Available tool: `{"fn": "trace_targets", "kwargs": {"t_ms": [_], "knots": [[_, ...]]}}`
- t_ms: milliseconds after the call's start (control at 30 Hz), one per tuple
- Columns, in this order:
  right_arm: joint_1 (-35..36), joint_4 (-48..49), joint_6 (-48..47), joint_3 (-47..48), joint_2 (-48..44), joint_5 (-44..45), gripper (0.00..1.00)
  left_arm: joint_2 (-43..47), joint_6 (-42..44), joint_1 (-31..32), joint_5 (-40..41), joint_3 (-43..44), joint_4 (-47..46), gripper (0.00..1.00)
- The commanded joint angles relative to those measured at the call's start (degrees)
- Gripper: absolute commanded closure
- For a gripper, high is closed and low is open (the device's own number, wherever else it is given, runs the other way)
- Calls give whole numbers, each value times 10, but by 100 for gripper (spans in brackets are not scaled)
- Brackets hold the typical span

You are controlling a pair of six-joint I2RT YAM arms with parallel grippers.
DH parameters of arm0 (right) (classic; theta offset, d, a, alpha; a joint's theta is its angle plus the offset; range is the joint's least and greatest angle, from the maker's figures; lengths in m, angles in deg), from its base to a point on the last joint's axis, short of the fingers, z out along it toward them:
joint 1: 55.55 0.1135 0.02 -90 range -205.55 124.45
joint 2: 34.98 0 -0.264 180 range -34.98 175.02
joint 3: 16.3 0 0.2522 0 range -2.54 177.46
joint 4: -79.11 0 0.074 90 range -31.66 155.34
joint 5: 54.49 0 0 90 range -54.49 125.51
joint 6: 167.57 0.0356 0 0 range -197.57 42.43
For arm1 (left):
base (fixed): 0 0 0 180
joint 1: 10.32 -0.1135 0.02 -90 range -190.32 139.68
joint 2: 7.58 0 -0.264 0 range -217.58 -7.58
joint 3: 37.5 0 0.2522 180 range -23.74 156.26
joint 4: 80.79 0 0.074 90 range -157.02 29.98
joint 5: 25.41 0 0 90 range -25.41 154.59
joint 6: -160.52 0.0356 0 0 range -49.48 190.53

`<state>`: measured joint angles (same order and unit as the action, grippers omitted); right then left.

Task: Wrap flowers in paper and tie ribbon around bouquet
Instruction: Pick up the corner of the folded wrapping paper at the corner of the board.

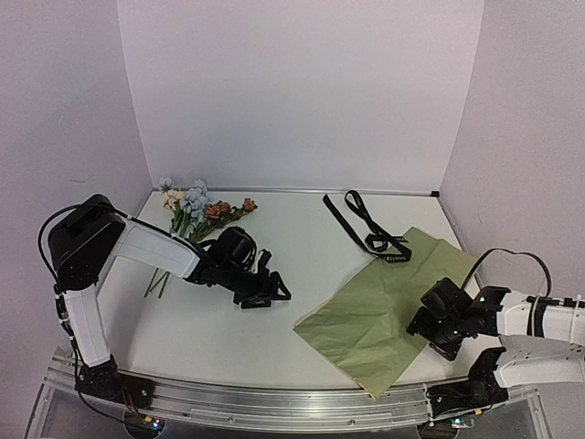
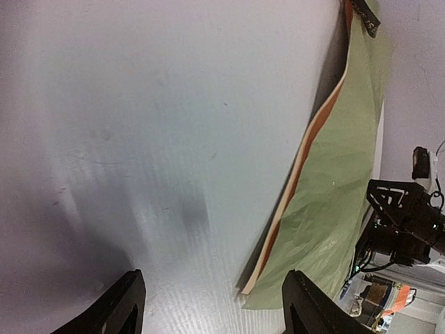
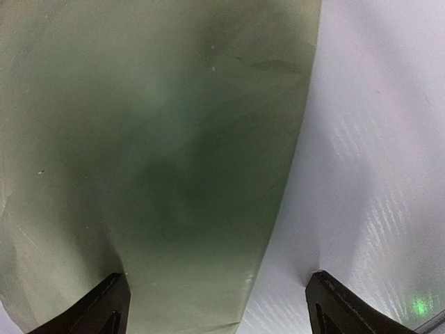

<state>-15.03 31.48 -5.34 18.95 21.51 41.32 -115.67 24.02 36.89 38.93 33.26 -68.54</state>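
Note:
The flowers (image 1: 196,208) lie at the table's far left, heads toward the back wall. The olive-green paper (image 1: 384,306) is spread flat at the right, and its tan reverse shows along a lifted edge (image 2: 306,160). The black ribbon (image 1: 366,224) lies loose behind the paper, one end resting on the sheet. My left gripper (image 1: 265,294) is low over the table's middle, open, with the paper's left corner (image 2: 259,287) beside its fingers (image 2: 125,306). My right gripper (image 1: 425,325) hangs open over the paper's right edge (image 3: 153,139), nothing held.
White walls close in the table (image 1: 274,338) at the back and both sides. A metal rail (image 1: 274,402) runs along the near edge. The right arm (image 2: 403,223) shows beyond the paper in the left wrist view.

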Motion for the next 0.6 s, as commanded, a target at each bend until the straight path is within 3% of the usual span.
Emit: {"fn": "trace_targets", "kwargs": {"t_ms": [0,400,567], "knots": [[-1,30,6,12,21,-47,11,-23,4,17,-17,40,3,30],[0,43,-3,49,57,-74,11,-108,64,54,-27,153,113,30],[-1,38,2,53,57,-75,11,-127,85,68,-15,185,156,34]]}}
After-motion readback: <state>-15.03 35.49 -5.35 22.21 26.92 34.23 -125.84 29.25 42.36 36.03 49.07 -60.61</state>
